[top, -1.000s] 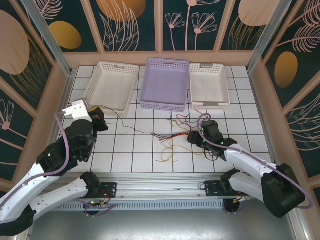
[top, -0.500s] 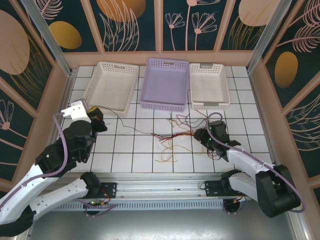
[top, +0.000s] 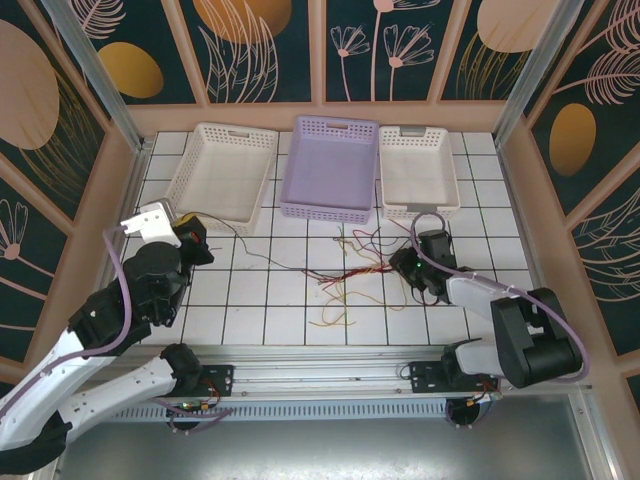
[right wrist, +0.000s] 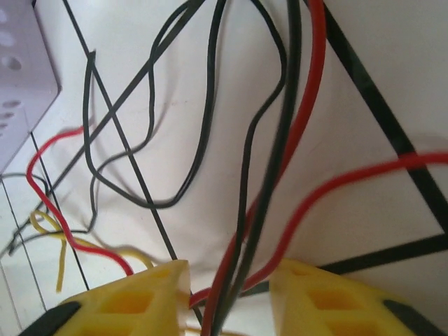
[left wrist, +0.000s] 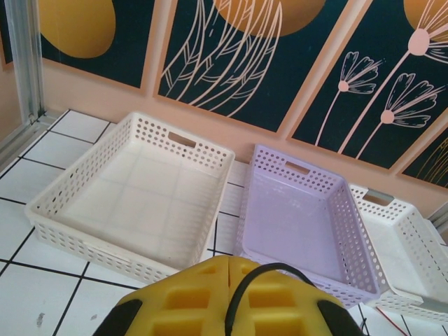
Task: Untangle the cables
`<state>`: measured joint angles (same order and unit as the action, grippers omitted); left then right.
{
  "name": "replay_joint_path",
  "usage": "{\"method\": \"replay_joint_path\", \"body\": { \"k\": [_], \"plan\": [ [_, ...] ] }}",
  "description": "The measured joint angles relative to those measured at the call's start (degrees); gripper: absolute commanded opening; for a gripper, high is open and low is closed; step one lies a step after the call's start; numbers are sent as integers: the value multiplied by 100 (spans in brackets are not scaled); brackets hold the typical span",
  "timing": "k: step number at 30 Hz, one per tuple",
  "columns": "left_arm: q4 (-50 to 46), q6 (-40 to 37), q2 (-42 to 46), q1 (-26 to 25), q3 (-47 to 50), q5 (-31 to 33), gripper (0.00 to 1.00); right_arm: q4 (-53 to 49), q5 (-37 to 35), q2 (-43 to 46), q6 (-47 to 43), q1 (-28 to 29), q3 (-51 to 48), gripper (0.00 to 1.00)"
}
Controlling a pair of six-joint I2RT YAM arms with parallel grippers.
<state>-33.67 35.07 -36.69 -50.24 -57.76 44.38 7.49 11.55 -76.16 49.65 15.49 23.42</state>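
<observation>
The right pincer [right wrist: 231, 283] sits low on the desk [top: 260, 310]. Its two yellow fingers stand apart. At least two red and two black strands run through the gap, and none looks squeezed. So it has hold of nothing yet.

From there the cables [top: 345, 272] spread out toward 9 o'clock. They lie in one loose knot in the middle of the desk. Red and black cross in the middle, and the yellow ones loop out at 6 o'clock.

Far off at 9 o'clock of the knot is the left pincer [left wrist: 229, 280]. It is shut tight on a black cable [left wrist: 269, 265], which comes out from between its fingers.

I think this step is getting a grip on the right end of the knot while the left side holds one end. The next move calls for pinching just one strand, not the whole bunch. Then a slow pull toward 3 o'clock should slide it free.

Count: two pincers. Three baskets stand in a row at 12 o'clock, all with nothing in them: the left white basket [top: 222, 170], the purple basket [top: 330, 165] and the right white basket [top: 418, 170]. The cables come in three colours, but they are too thin and mixed up to count.
</observation>
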Motion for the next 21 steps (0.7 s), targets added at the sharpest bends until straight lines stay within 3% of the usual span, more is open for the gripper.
{"method": "replay_joint_path", "body": {
  "k": [4, 11, 21],
  "plan": [
    [0, 0, 114, 0, 0, -76, 0, 155, 31, -234, 33, -59, 109, 1],
    [-201, -31, 232, 0, -400, -87, 0, 428, 157, -555, 20, -319, 144, 0],
    [-1661, -693, -420, -37, -2520, -155, 0, 1095, 763, -608, -2, -531, 68, 0]
  ]
}}
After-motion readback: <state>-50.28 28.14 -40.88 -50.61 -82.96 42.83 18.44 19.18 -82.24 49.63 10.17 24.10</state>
